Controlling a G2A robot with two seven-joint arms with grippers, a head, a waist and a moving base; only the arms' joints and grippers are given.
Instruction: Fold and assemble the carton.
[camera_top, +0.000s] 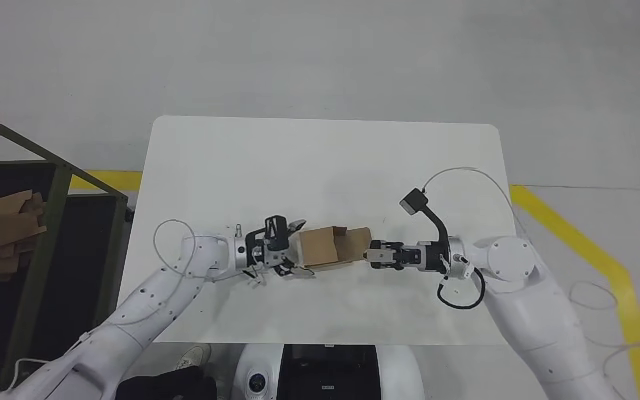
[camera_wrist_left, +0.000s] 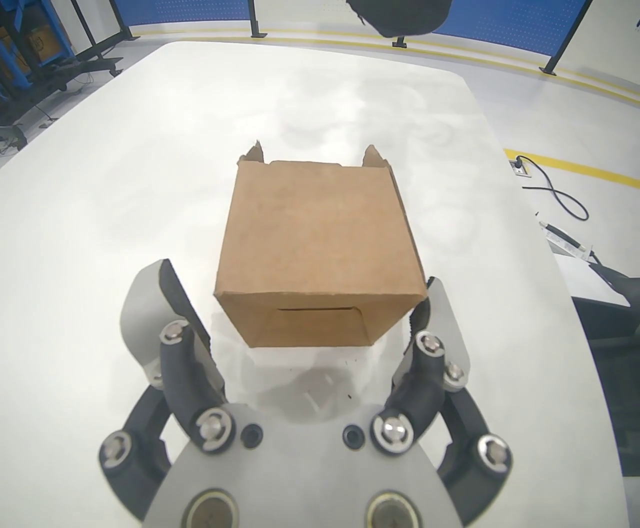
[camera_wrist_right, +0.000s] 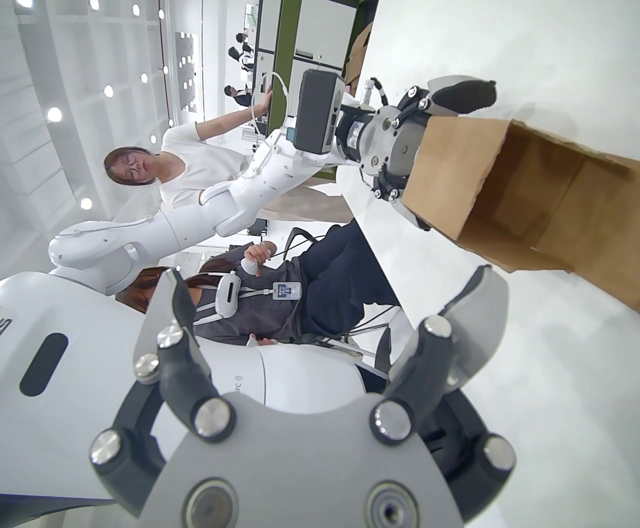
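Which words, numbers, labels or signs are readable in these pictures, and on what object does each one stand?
carton: no text; the faces that show are plain brown card.
table: no text; plain white top.
badge in the room behind: bears print, too small to read.
Other small print in the right wrist view is cut off or too small to read with confidence.

You have nothing legible to read here: the carton (camera_wrist_left: 315, 225), toward the worktop's (camera_top: 320, 160) near edge, shows plain brown cardboard faces.
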